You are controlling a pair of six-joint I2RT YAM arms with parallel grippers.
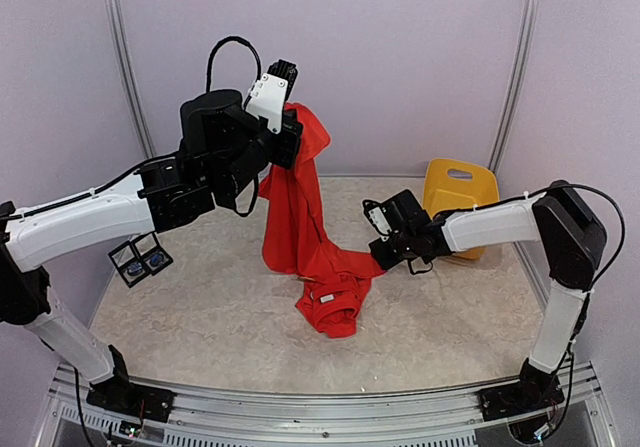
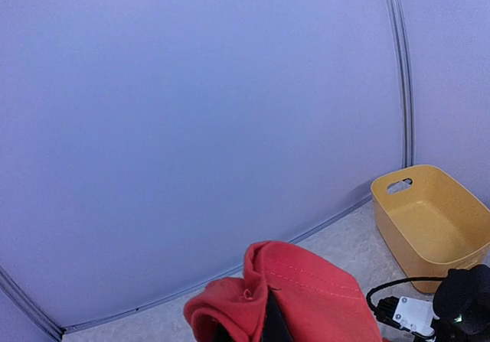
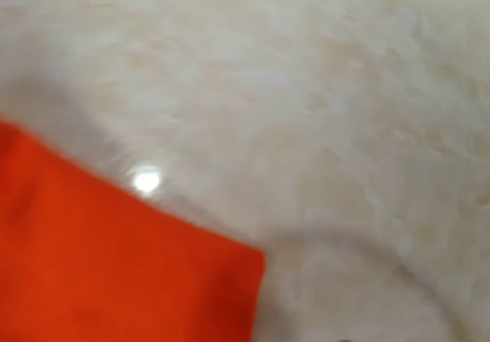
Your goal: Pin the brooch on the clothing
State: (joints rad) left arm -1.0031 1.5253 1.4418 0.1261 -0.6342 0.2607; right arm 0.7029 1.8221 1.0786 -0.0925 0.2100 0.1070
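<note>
Nearest us, the lower end of the red T-shirt [image 1: 297, 207] lies bunched on the table [image 1: 200, 327], with a white label [image 1: 326, 297] showing on the heap. Just right of it, the right end effector [image 1: 383, 255] sits low, close to the fabric. Its wrist view is blurred, so we cannot tell whether it is open or closed. At the left, a small black holder [image 1: 140, 260] lies well apart from the garment. Farther back, the left end effector [image 1: 285, 137] is raised and clamped on the garment's upper end, and the cloth hangs down to the table. A yellow basket [image 1: 480, 189] stands far right.
</note>
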